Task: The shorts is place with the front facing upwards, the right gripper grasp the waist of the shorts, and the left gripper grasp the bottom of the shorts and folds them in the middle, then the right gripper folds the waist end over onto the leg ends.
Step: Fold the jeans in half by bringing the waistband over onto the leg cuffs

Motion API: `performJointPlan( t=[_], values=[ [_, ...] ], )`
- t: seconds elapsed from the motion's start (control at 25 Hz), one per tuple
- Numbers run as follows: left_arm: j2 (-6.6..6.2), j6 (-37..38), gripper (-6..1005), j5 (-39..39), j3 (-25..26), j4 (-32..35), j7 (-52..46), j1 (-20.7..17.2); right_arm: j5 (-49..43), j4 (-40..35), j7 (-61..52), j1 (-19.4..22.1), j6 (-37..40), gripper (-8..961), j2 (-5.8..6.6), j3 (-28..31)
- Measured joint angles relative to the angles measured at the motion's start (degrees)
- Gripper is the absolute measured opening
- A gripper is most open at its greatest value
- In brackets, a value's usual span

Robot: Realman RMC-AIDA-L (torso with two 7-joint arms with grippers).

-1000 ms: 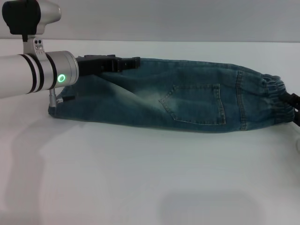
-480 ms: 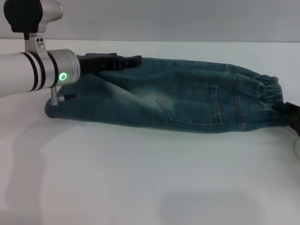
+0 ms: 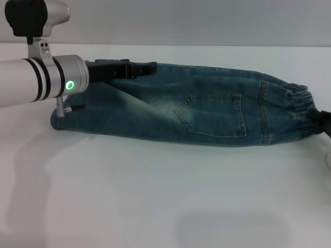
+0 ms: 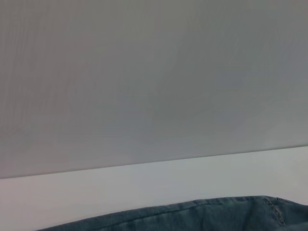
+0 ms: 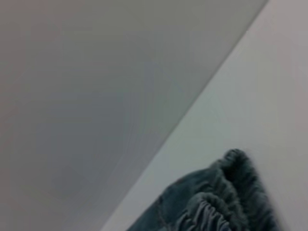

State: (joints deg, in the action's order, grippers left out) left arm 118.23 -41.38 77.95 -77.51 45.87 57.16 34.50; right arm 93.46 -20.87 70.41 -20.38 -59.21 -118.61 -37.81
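The shorts (image 3: 207, 111) lie folded lengthwise on the white table (image 3: 155, 196), with a stitched patch pocket facing up. The gathered waist (image 3: 300, 103) points right and the leg ends (image 3: 59, 111) point left. My left gripper (image 3: 147, 67) lies along the far edge of the shorts near the leg end, its silver arm with the green ring crossing above the hems. My right gripper (image 3: 323, 121) shows only as a black piece at the right border, touching the waist. The left wrist view catches a strip of the shorts (image 4: 192, 216). The right wrist view shows the ruffled waist (image 5: 226, 192) close up.
A grey wall (image 3: 181, 20) stands behind the table's far edge. White tabletop stretches in front of the shorts toward me. A pale rounded thing (image 3: 329, 160) peeks in at the right border.
The shorts slid slightly left and then settled back a little. The waist end and my right gripper stayed at about the same height. The left gripper has hardly moved.
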Motion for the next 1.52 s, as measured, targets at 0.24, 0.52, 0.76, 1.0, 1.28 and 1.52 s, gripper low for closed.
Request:
performJointPlan(
  t=[0.24, 0.52, 0.76, 1.0, 1.28, 1.52],
  values=[
    [0.23, 0.4, 822, 0.0, -0.8, -0.2, 0.1, -0.5, 1.6, -3.0, 0.0, 0.2, -7.0, 22, -0.11, 0.3],
    [0.37, 3.0, 821, 3.5, -6.1, -0.3, 0.4, -1.8, 4.4, -8.0, -2.7, -1.6, -16.3, 19, -0.17, -0.2],
    [0.51, 6.6, 819, 11.0, -14.1, -0.8, 2.8, -2.3, 7.1, -12.9, -8.0, -4.4, -20.9, 20, -0.42, -1.8],
    [0.61, 12.9, 817, 18.5, -26.0, -1.2, 5.1, -1.6, 13.8, -17.8, -12.0, -6.8, -21.9, 16, -0.28, -8.3],
    [0.77, 13.7, 815, 23.9, -33.0, -0.8, 5.2, 0.1, 14.9, -19.5, -14.3, -12.8, -20.1, 15, -0.31, -12.9],
    [0.86, 13.5, 814, 28.9, -37.8, -0.2, 5.3, 0.7, 14.6, -19.3, -14.4, -15.0, -16.9, 15, -0.26, -16.9]
  ],
)
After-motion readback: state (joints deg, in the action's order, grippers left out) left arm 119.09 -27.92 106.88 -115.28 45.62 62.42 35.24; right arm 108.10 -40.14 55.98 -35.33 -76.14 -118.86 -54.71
